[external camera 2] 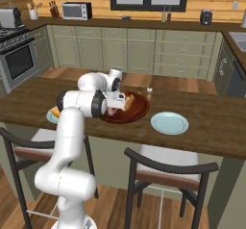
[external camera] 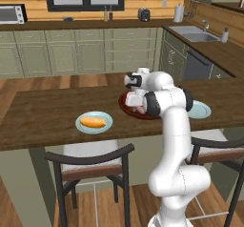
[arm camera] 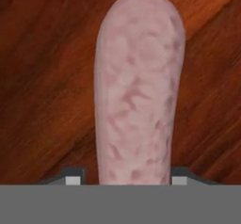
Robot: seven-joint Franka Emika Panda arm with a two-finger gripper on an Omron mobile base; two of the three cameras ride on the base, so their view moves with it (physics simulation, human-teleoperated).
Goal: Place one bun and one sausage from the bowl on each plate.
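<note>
The sausage (arm camera: pixel 136 91) is straddled by the gripper (arm camera: pixel 123 177) low in the bowl (external camera 2: pixel 139 112); whether it is clamped cannot be told; if pinched off-centre, it could be rolled free.

arm (external camera: pixel 174 126): bent forward and down | pincer (arm camera: pixel 123 177): low, fingertips (arm camera: pixel 72 177) spread apart

You've got the arm (external camera 2: pixel 77 127) bent over the counter (external camera 2: pixel 211 127), wrist down at the bowl (external camera 2: pixel 137 111). The hand hides the bowl's left half and the fingertips, so you can't read the jaws. A bun (external camera 2: pixel 129 101) sits in the bowl just right of the hand. An empty blue plate (external camera 2: pixel 169 122) lies right of the bowl, apart from it. Another plate's edge (external camera 2: pixel 49 116), with something orange on it, peeks from behind the forearm.
</note>
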